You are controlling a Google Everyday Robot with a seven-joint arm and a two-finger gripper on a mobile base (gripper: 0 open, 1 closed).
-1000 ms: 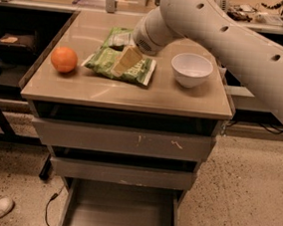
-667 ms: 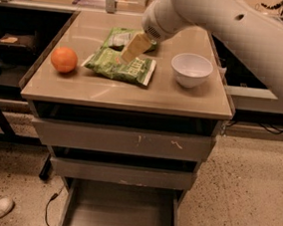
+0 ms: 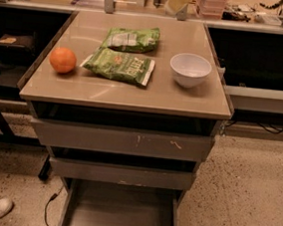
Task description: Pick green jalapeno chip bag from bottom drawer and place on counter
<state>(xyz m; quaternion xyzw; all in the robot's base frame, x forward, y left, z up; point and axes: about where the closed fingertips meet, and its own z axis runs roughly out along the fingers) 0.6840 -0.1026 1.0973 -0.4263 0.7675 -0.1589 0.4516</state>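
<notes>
Done-ish: green jalapeno chip bag (image 3: 120, 65) lies flat on desk (image 3: 192, 102), btwn orange (image 3: 62, 60) & bowl (image 3: 190, 69). Robot gripper (image 3: 178, 2) is up at the far edge; open/closed, can't tell. Risk imo: a low arm sweep could knock the bowl.

Only the pale tip of my gripper (image 3: 178, 2) shows, at the far side, slightly right of centre. It slants down to the left.
</notes>
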